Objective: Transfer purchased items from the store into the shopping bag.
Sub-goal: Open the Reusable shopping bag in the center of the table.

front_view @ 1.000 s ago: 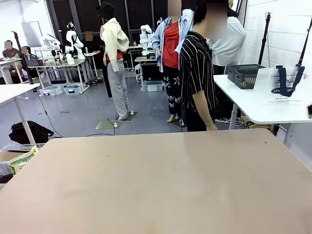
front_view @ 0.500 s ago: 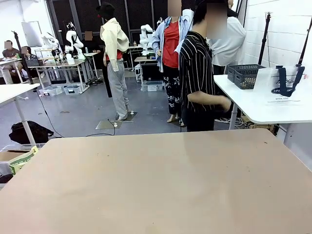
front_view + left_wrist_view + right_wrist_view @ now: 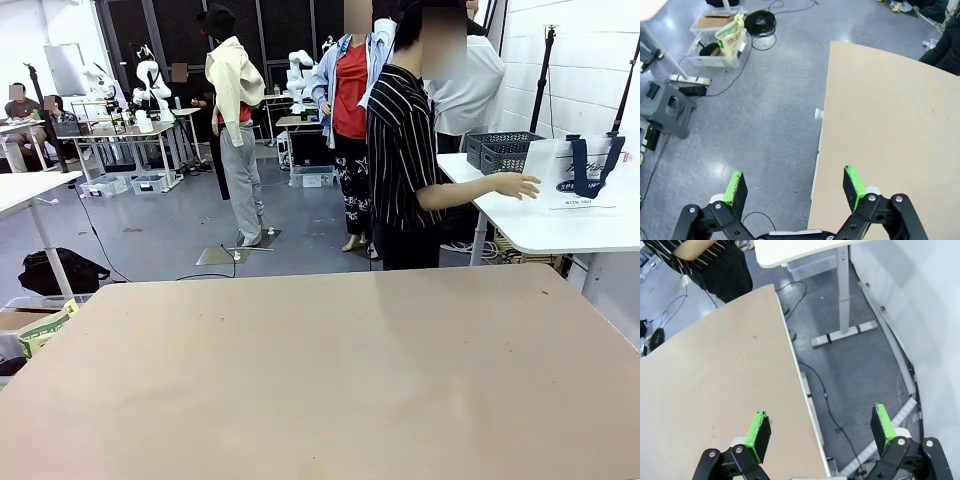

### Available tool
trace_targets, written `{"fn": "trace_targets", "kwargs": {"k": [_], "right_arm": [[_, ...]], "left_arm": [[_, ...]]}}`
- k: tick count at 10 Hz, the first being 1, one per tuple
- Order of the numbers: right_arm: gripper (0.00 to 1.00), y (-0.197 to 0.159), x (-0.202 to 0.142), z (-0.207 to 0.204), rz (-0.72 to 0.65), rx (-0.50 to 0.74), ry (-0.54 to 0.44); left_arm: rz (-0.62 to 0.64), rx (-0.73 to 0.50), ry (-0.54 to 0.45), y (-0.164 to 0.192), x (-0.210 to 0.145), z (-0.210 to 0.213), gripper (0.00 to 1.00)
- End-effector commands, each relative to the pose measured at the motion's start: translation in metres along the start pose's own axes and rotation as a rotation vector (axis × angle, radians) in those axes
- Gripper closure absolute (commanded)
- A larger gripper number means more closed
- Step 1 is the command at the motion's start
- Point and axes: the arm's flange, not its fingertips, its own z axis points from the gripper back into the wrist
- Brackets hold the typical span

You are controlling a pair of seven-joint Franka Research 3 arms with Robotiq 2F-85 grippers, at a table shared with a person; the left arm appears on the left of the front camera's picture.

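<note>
Straddling the side edge of the table, your left gripper [image 3: 794,184]: black two-finger tool with green pads, fingers spread wide and nothing between them. One finger is over grey floor, the other over the board.

Your right gripper [image 3: 821,427]: same make, fingers likewise spread apart and holding nothing. It sits across the opposite table edge, with floor and a black cable under its outer finger.

Tan rectangular tabletop [image 3: 320,370]: you see its plain surface across the lower half of the front view.

Floor items below the left gripper: a grey plastic step stool [image 3: 667,112]; a clear plastic bin [image 3: 695,59] with a green-and-white packet [image 3: 730,37] standing in it; and a coil of black cable [image 3: 760,21] just beside the bin.

Person in a black shirt with thin white stripes [image 3: 402,150]: standing just beyond the tabletop's far edge, turned toward picture right with one arm stretched out. The hand [image 3: 518,185] is open over the white side table [image 3: 540,235], near the bag. You cannot tell whether it touches anything.

Dark grey rectangular plastic basket [image 3: 505,152] with lattice sides: on the white side table, behind the outstretched hand. Its contents cannot be made out.

Translucent white plastic shopping bag [image 3: 585,175] with dark navy strap handles and an oval logo: upright on the same side table, to the right of the basket and well apart from both your grippers.
</note>
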Motion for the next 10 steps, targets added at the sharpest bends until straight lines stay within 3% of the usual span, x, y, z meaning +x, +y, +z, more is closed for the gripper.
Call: {"fn": "trace_targets", "kwargs": {"k": [1,10], "right_arm": [[0.0,0.0019,-0.0008,-0.0007,-0.015,-0.005,0.001],[0.0,0.0019,-0.0008,-0.0007,-0.015,-0.005,0.001]], "left_arm": [[0.01,0.009,-0.001,0.0011,0.0003,0.0016,0.0],[0.01,0.009,-0.001,0.0011,0.0003,0.0016,0.0]]}}
